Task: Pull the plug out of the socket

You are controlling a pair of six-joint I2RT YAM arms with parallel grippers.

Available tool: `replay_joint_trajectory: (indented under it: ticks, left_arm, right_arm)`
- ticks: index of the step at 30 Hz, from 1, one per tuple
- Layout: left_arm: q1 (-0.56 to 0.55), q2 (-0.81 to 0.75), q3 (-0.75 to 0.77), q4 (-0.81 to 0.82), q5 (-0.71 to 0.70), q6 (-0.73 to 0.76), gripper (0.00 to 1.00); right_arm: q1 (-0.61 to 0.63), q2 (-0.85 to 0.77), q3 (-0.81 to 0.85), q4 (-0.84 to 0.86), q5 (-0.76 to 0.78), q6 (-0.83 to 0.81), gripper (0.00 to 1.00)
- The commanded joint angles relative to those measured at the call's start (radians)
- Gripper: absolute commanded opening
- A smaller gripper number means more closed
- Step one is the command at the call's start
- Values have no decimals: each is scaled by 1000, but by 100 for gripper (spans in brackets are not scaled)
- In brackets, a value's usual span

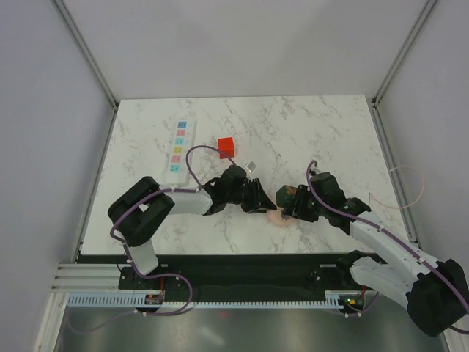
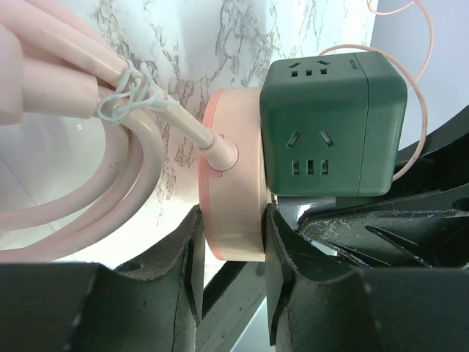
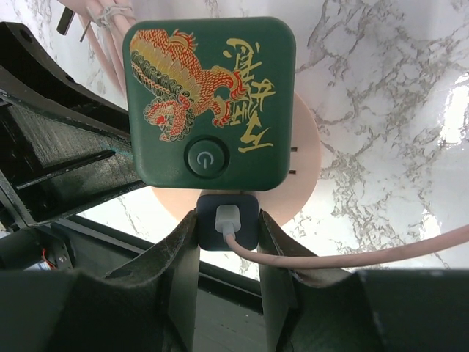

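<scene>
the plug [image 1: 226, 147] is in the right hand, still at the socket [image 1: 179, 151], its prongs hidden. near the front edge, the left hand [image 2: 231, 235] is clenched on a pink round disc [image 2: 233, 147] joined to a green cube [image 2: 330, 125]. the right hand [image 3: 227, 224] clamps a dark connector [image 3: 227, 213] under that cube.

power symbol on round button [image 3: 201, 158] of green cube [image 3: 209, 103], gold calligraphy [image 3: 251, 95] illegible
</scene>
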Motion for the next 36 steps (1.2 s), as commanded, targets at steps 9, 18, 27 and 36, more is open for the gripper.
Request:
replay_joint_trajectory:
  ticks: [9, 18, 27, 36]
  left_arm:
    - [14, 53, -6, -220, -116, 81, 2]
    - [14, 50, -3, -226, -113, 87, 2]
    - [13, 46, -24, -162, -62, 127, 2]
    - [13, 12, -47, -148, -56, 138, 2]
  right_arm:
    - [225, 69, 162, 10, 374, -50, 0]
    - [225, 45, 205, -10, 397, -80, 0]
    - [72, -7, 349, -107, 348, -198, 0]
    - [-11, 327, 697, -30, 201, -292, 0]
